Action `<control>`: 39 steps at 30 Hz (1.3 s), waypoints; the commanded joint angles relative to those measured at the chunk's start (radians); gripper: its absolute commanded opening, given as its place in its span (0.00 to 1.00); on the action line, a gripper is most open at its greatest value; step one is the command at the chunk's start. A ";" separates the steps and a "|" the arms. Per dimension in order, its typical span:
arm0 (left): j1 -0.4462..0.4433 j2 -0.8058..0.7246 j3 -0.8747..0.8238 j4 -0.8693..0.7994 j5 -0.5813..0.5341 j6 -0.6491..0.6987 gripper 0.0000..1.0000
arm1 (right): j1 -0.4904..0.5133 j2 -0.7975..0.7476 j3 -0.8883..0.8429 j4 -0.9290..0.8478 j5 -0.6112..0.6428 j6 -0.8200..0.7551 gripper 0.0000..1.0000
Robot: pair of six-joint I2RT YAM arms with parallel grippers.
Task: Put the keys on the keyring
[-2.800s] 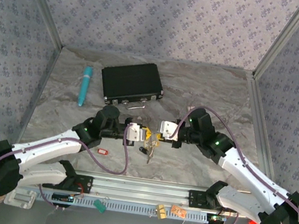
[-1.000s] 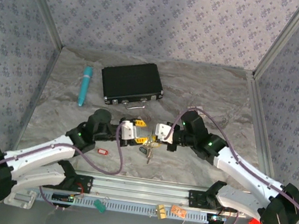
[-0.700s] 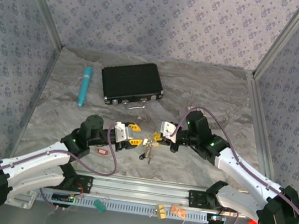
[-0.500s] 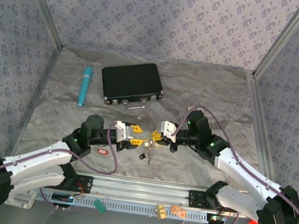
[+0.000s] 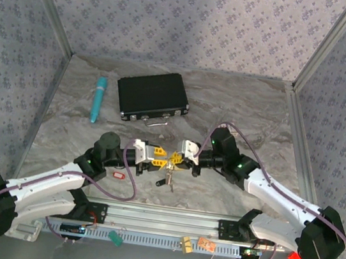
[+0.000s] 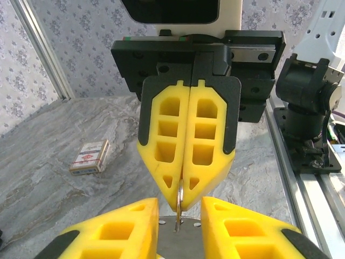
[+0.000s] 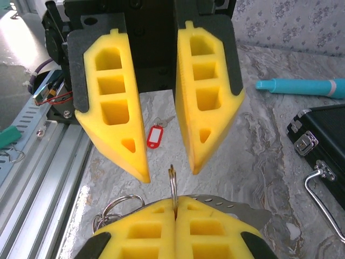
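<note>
A red-tagged key (image 7: 155, 136) lies loose on the surface (image 7: 259, 162), below and behind the left claw (image 7: 168, 166) and well apart from it, so at least that one is not yet threaded. The left claw is spread, one yellow finger on either side of the keyring (image 7: 173, 183), with a clear gap on both sides and nothing gripped. The keyring stands edge-on between the two claws as a thin upright sliver of metal, its lower part pinched by the right claw (image 6: 182, 200), whose fingers are pressed flat together on it. A small bunch of keys (image 5: 169, 178) hangs just beneath the point where the claws meet. The step in hand looks like a handover or a two-sided hold: the right claw steadies the ring while the left lines up to take the free arc. The next move likely calls for the left claw to close squarely on that arc without knocking the ring out of the right claw's thin grip, since edge-on wire can pivot or slip. How many keys hang from the ring cannot be counted. A wire loop (image 7: 116, 208) beside the right claw is cut off by its fingers, and whether it belongs to the pinched ring is unclear. No pale fob can be made out.
</note>
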State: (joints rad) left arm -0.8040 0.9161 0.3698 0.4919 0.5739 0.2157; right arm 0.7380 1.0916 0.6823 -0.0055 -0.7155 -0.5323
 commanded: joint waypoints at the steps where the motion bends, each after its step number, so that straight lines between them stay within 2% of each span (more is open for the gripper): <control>1: 0.001 0.013 0.017 0.006 0.034 0.005 0.23 | 0.010 0.004 0.019 0.050 -0.027 0.027 0.00; 6: 0.001 0.019 0.029 -0.013 0.036 0.020 0.17 | 0.020 0.008 0.016 0.064 -0.024 0.035 0.00; 11: 0.000 0.010 0.049 -0.059 0.027 0.052 0.00 | 0.024 0.002 0.023 0.008 0.008 0.000 0.00; 12: 0.000 0.003 0.058 -0.087 0.015 0.065 0.00 | 0.023 -0.005 0.029 -0.027 0.038 -0.024 0.00; 14: -0.003 -0.013 0.084 -0.156 -0.019 0.095 0.00 | 0.025 -0.019 0.045 -0.100 0.117 -0.080 0.19; 16: -0.004 -0.025 0.126 -0.272 -0.053 0.144 0.00 | 0.026 -0.036 0.065 -0.187 0.196 -0.142 0.27; 21: -0.024 -0.005 0.272 -0.570 -0.108 0.272 0.00 | 0.042 -0.049 0.121 -0.313 0.280 -0.218 0.29; 27: -0.057 0.060 0.417 -0.785 -0.141 0.375 0.00 | 0.076 -0.039 0.136 -0.255 0.284 -0.193 0.31; 33: -0.071 0.106 0.476 -0.826 -0.138 0.401 0.00 | 0.090 -0.020 0.121 -0.175 0.243 -0.152 0.31; 39: -0.074 0.125 0.501 -0.839 -0.138 0.403 0.00 | 0.096 -0.013 0.102 -0.134 0.220 -0.132 0.26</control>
State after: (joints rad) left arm -0.8711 1.0439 0.8242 -0.3279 0.4232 0.5941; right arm 0.8276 1.0710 0.7895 -0.1852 -0.4686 -0.6907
